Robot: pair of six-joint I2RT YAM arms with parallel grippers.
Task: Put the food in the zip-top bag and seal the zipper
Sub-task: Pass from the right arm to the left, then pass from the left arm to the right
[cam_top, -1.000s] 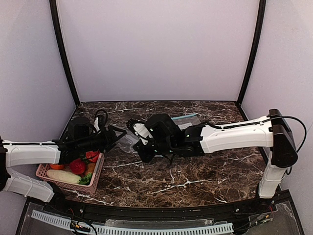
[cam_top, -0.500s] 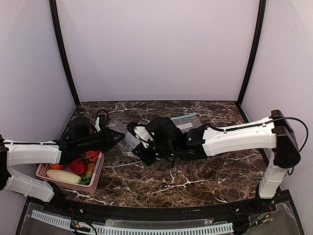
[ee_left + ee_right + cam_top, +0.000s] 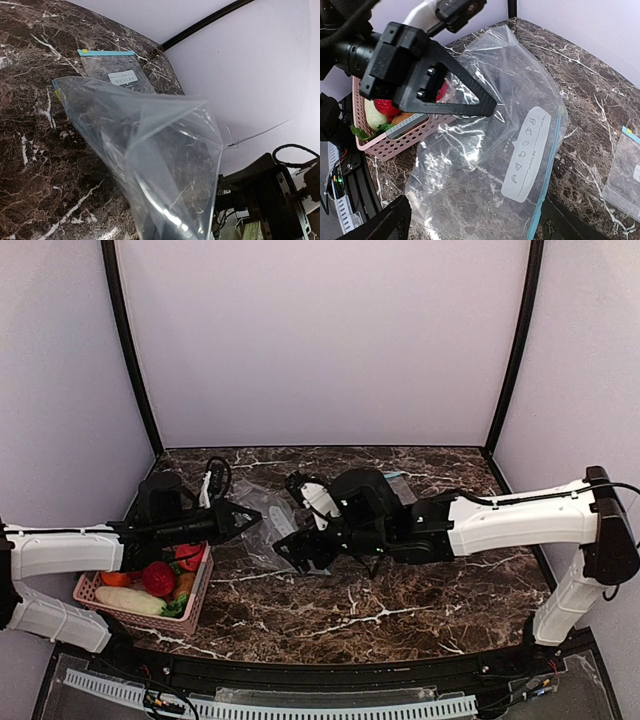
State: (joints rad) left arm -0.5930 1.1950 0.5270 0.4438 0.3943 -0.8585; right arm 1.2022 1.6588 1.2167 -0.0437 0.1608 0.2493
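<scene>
the zip-top bag hangs crumpled just beside the pink basket, on the side facing the middle of the marble table. the left gripper comes in past the basket's far rim, its jaws pinched together on a fold of the clear plastic, holding that part of the bag up so the rest sags away from the basket. the zipper runs down the bag's edge farthest from the basket, next to a white printed panel; i cannot tell whether it is pressed closed.

the right gripper sits beyond the bag from the basket with its fingers spread wide. the bag's lower end lies between them, and i cannot tell whether they touch it.

the food is all in the basket: a red round vegetable, a pale cabbage-like piece along the near rim, and a bit of green lettuce.

a second clear bag lies flat on the table, well apart from the basket, past the held bag.
</scene>
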